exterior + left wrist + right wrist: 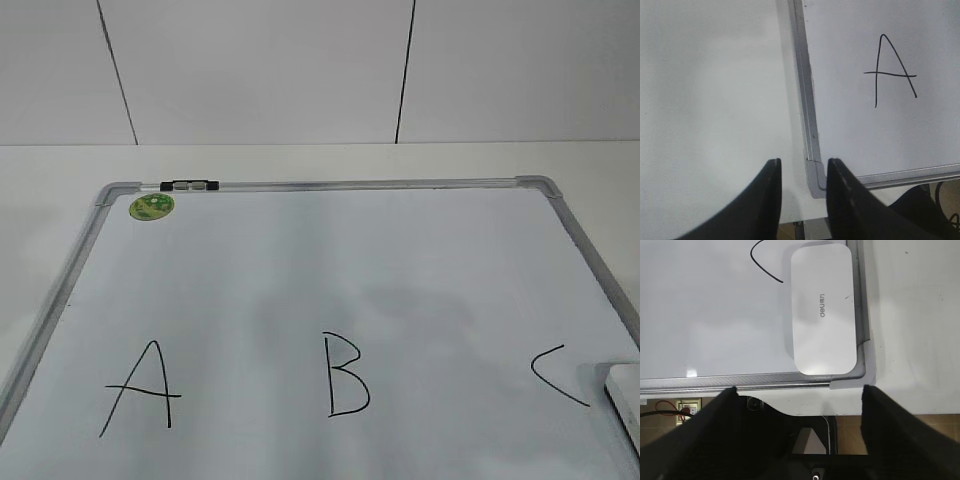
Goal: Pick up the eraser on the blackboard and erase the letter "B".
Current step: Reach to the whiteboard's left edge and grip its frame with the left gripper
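White smooth plastic eraser (pixel 824 310) lies untouched at the silver-framed whiteboard's (pixel 340 185) five o'clock corner — right gripper (pixel 800 390) wide apart, left gripper (pixel 804 170) slightly apart. Black marker letter "B" (pixel 346 374) remains — nothing done.

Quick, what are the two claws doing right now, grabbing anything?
Left gripper: open, holding nothing, above the blackboard corner.
Right gripper: open wide, empty, short of the eraser.

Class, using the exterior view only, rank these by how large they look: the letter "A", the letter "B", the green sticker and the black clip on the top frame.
1. and 2. Letter "A" and letter "B": about alike, too close to rank.
3. and 4. Black clip and green sticker: similar; both lie farther from the camera, so unsure.
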{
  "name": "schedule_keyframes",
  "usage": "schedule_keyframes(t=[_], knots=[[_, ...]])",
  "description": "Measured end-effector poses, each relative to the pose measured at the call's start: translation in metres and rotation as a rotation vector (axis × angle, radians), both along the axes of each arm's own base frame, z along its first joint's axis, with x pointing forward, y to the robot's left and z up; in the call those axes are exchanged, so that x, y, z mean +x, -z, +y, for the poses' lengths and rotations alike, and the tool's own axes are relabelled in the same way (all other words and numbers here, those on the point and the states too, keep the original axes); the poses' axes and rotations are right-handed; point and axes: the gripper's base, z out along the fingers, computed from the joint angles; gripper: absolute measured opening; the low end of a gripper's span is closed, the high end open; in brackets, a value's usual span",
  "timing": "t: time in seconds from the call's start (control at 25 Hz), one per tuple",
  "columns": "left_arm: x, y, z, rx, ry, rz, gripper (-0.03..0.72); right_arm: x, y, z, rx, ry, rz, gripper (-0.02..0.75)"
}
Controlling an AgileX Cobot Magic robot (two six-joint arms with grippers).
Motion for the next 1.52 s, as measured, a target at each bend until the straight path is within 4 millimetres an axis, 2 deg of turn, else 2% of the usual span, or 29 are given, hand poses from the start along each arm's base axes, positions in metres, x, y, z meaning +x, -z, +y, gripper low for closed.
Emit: schedule_keyframes(t=[0.16, 0.28, 0.64, 0.96, 1.2, 1.52], knots=[[0.036, 0.0, -0.004, 0.007, -0.003, 0.082, 0.237, 0.003, 0.001, 0.001, 0.006, 0.003, 0.019, 0.584], [0.064, 0.008, -0.006, 0.023, -0.006, 0.142, 0.237, 0.006, 0.003, 0.001, 0.007, 0.003, 0.041, 0.584], [0.137, 0.048, -0.012, 0.053, -0.011, 0.294, 0.237, 0.02, 0.009, 0.004, 0.016, 0.002, 0.123, 0.584], [0.192, 0.074, -0.018, 0.056, -0.015, 0.304, 0.237, 0.027, 0.008, 0.004, 0.017, 0.004, 0.148, 0.584], [0.218, 0.098, -0.021, 0.061, -0.016, 0.346, 0.237, 0.027, 0.007, 0.004, 0.017, 0.004, 0.147, 0.584], [0.228, 0.122, -0.022, 0.067, -0.016, 0.399, 0.237, 0.027, 0.007, 0.004, 0.017, 0.005, 0.147, 0.584]])
